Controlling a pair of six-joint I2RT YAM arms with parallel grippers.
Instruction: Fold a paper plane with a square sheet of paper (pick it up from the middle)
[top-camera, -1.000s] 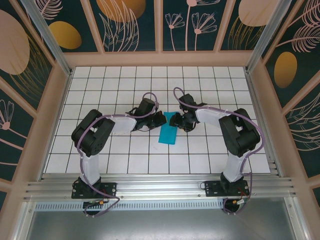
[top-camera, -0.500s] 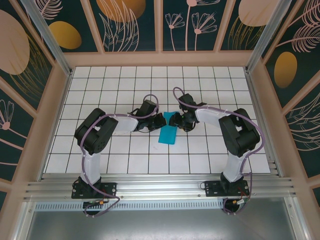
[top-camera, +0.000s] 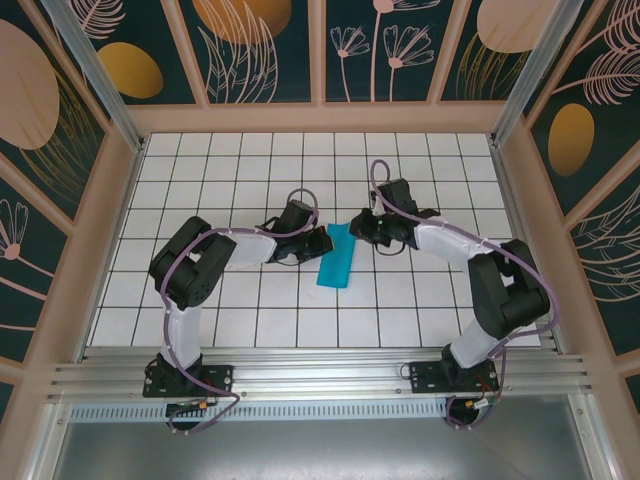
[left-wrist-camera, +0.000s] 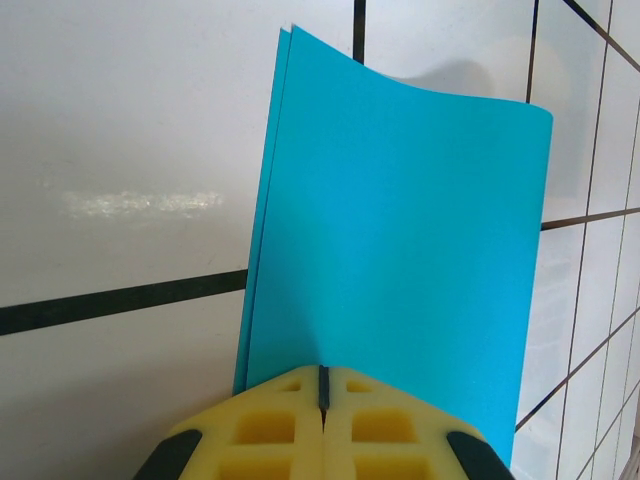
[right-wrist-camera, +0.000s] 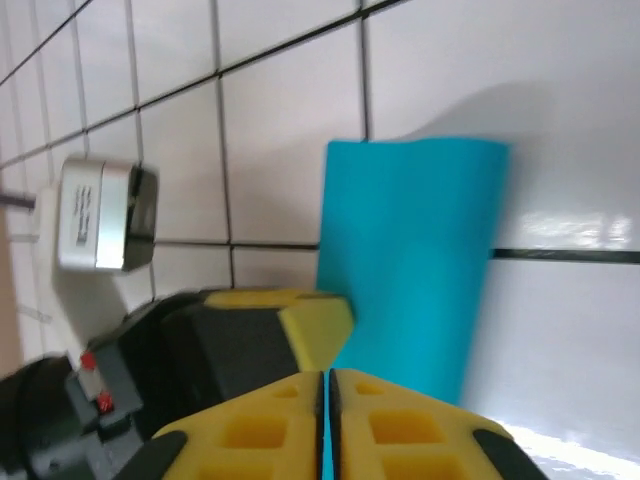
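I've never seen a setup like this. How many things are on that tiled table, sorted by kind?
robot arms: 2 (left, right)
folded teal paper sheet: 1
Total: 3

Sheet edge nearest the left gripper (left-wrist-camera: 322, 372): the folded teal-blue paper sheet (left-wrist-camera: 400, 250) vanishes behind its yellow foam pads (left-wrist-camera: 270, 430); pinched or merely covered, cannot tell.
Sheet end nearest the right gripper (right-wrist-camera: 327, 378): hidden behind its pads.
Overhead contact: too small to tell.
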